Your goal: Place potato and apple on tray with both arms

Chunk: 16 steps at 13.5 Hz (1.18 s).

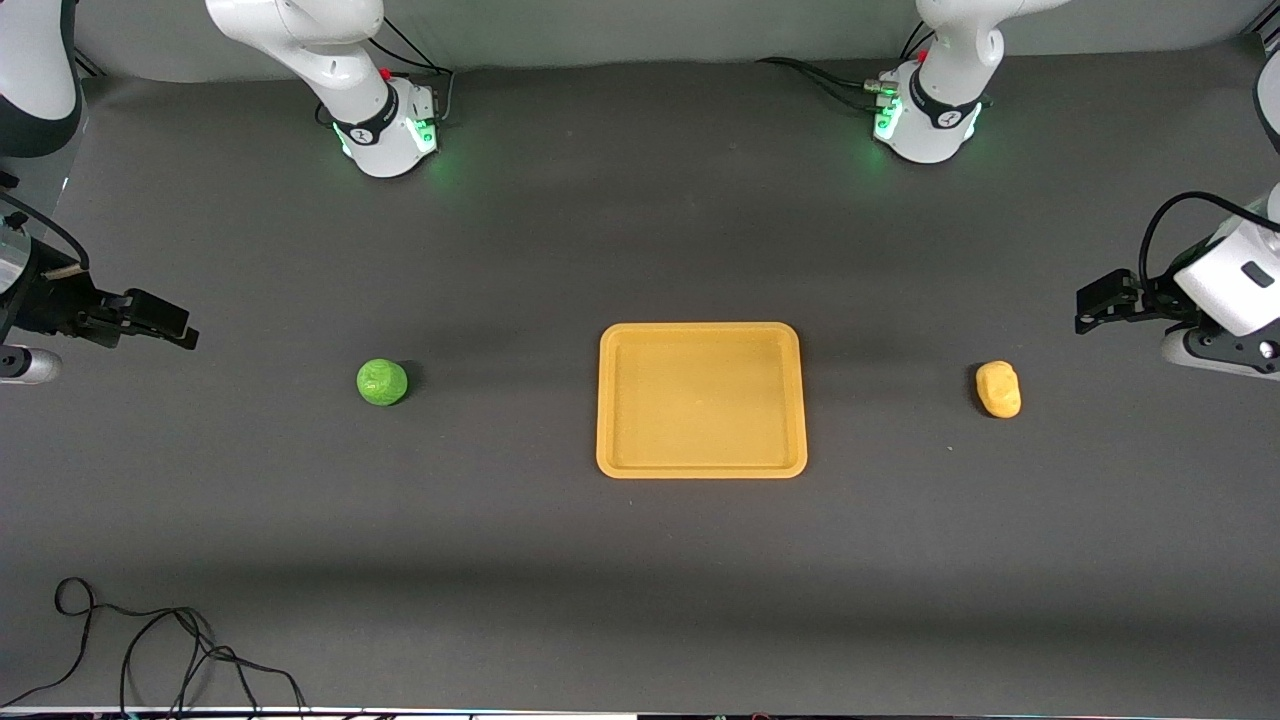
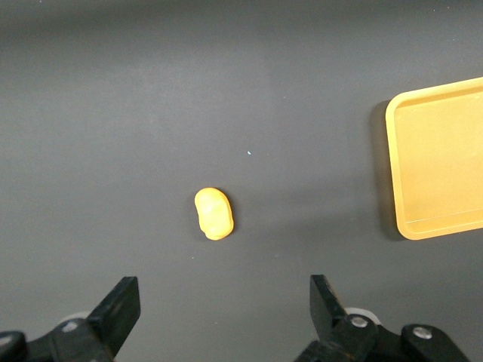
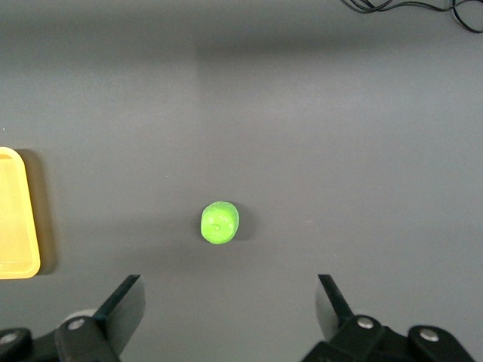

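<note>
The yellow-orange tray (image 1: pixel 700 400) lies empty at the middle of the table. The green apple (image 1: pixel 382 382) sits toward the right arm's end, and the potato (image 1: pixel 999 389) toward the left arm's end, both apart from the tray. My right gripper (image 1: pixel 170 325) hangs open and empty above the table at its own end, outward of the apple. Its wrist view shows the apple (image 3: pixel 219 223) and the tray's edge (image 3: pixel 15 215) ahead of the gripper (image 3: pixel 230 292). My left gripper (image 1: pixel 1095 305) hangs open and empty, outward of the potato. Its wrist view shows the potato (image 2: pixel 214 213) and the tray (image 2: pixel 441 162) ahead of the gripper (image 2: pixel 224 294).
The two arm bases (image 1: pixel 385 130) (image 1: pixel 925 115) stand along the table edge farthest from the front camera. A loose black cable (image 1: pixel 150 650) lies on the table nearest the front camera at the right arm's end; it also shows in the right wrist view (image 3: pixel 407 7).
</note>
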### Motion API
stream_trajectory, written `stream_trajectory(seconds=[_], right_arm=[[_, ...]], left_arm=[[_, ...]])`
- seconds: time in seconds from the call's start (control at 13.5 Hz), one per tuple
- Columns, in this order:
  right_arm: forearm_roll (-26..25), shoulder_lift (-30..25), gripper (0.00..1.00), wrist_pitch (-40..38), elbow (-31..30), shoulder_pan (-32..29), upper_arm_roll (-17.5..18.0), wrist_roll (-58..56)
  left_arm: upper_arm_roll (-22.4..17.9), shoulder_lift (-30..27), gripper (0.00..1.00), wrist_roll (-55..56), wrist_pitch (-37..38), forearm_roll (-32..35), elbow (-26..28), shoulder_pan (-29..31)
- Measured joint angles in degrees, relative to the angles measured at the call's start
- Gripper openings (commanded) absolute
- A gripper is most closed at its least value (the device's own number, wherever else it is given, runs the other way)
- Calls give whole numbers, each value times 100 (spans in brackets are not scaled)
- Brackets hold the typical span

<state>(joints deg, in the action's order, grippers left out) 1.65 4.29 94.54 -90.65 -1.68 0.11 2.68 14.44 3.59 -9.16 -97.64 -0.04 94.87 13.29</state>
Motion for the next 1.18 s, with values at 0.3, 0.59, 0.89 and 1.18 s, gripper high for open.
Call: stream_trajectory(seconds=[0.3, 0.59, 0.89, 1.18], right_arm=[[0, 0, 100, 0, 0, 5, 0, 0], [0, -1, 100, -9, 17, 28, 3, 0], [-1, -24, 100, -223, 67, 43, 8, -327], [-3, -40, 100, -340, 73, 43, 8, -654]], left_arm=[[0, 0, 100, 0, -1, -22, 0, 6], [1, 0, 100, 261, -1, 4, 0, 6], [8, 0, 100, 419, -1, 204, 0, 5], [12, 3, 100, 463, -9, 220, 21, 4]])
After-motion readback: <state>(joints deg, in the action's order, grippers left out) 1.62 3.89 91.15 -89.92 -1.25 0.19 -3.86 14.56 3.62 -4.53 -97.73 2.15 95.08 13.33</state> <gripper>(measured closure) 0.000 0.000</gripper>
